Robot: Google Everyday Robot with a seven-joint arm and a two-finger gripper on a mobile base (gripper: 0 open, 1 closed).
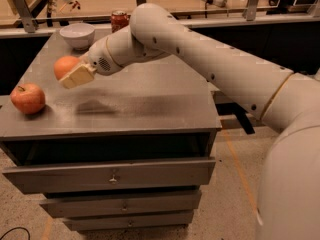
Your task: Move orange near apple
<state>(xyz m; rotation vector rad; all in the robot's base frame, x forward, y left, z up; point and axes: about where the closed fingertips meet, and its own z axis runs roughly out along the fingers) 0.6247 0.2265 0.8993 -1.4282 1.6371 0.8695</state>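
Orange sits clamped in the gripper at the left of the frame. The jaws are closed around it, one cream finger crossing its near side and the other hidden behind the fruit. A soft shadow on the table below suggests the fruit is carried clear of the surface rather than resting on it. The apple lies toward the lower left, close to the table's front-left corner, near the orange but apart from it. By my reading the pickup is done and the carry is well along; what is left is a short travel down and left, a set-down beside the apple, and the release. Nothing lies on the bare tabletop between the two fruits. A white bowl and a red can stand at the table's far edge in the upper left, behind the path. The arm reaches in from the right, above the drawers. The apple sits close to the edges, so a nudge could roll it off.
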